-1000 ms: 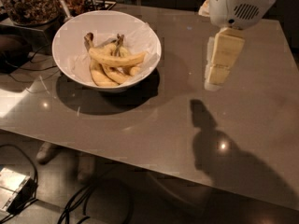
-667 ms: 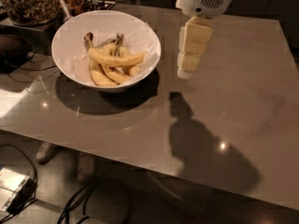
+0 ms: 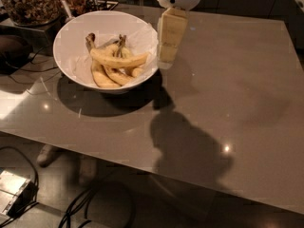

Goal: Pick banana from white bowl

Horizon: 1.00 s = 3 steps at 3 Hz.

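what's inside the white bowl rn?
In the white bowl, the longest banana lies on top, covering parts of the shorter bananas beneath. The pincer hangs just outside its rim.

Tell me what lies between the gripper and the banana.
In the camera view, the wall of the white bowl lies between them: the gripper hangs just outside its rim, and the banana lies inside atop shorter bananas.
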Each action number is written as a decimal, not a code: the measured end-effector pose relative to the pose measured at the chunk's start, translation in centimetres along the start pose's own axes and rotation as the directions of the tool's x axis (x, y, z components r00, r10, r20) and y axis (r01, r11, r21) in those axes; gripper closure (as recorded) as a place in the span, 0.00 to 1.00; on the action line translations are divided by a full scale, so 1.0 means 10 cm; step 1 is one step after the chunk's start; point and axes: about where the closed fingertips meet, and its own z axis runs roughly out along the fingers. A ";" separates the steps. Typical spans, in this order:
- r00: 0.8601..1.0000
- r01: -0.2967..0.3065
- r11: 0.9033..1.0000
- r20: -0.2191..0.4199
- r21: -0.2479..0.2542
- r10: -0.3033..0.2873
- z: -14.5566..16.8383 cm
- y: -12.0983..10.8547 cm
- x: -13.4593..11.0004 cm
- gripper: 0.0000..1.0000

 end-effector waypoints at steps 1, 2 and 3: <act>1.000 0.024 0.999 0.012 -0.023 -0.024 0.20 -0.18 -0.30 0.00; 0.999 0.027 0.997 0.028 -0.067 -0.025 0.50 -0.40 -0.56 0.00; 0.998 0.008 0.991 0.055 -0.137 0.000 0.87 -0.56 -0.71 0.00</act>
